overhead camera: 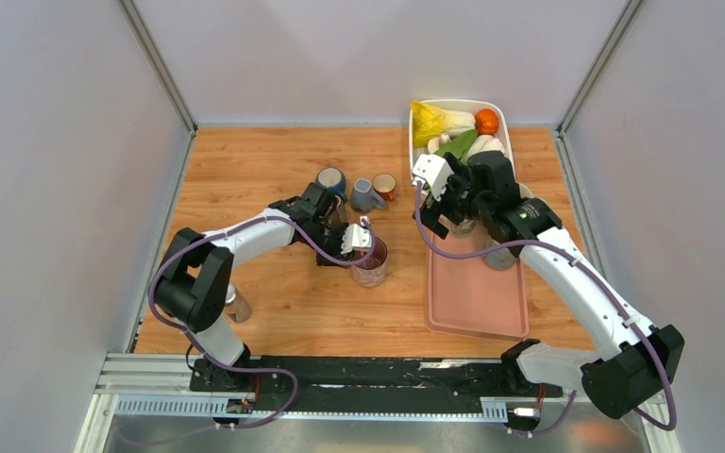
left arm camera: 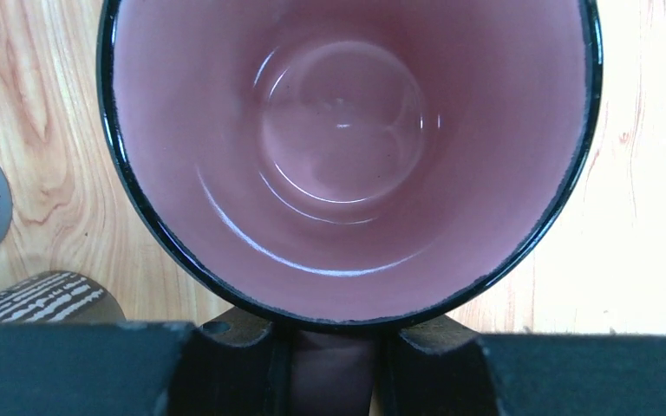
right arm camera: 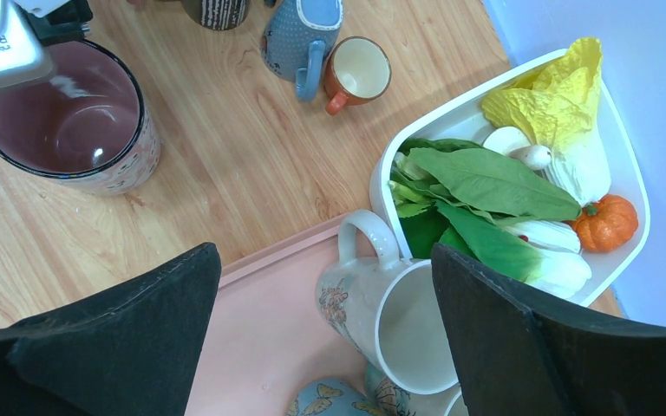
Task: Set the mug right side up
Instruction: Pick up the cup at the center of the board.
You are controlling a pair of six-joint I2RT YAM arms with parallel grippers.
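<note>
We see the mug (overhead camera: 370,264) (left arm camera: 347,147) (right arm camera: 61,113) standing upright near the middle of the tabletop (overhead camera: 274,170), its pink inside open to the top. The left gripper (overhead camera: 357,236) (left arm camera: 331,347) sits at its rim on the left side. Its fingers (left arm camera: 225,364) stand close on either side of a part of the mug just below the rim and pinch it. The right gripper (overhead camera: 442,215) (right arm camera: 323,260) is spread wide with nothing between its fingers. It hangs over the far end of the pink tray (overhead camera: 477,293) (right arm camera: 260,321), above a white flowered mug (right arm camera: 381,303) standing upright.
</note>
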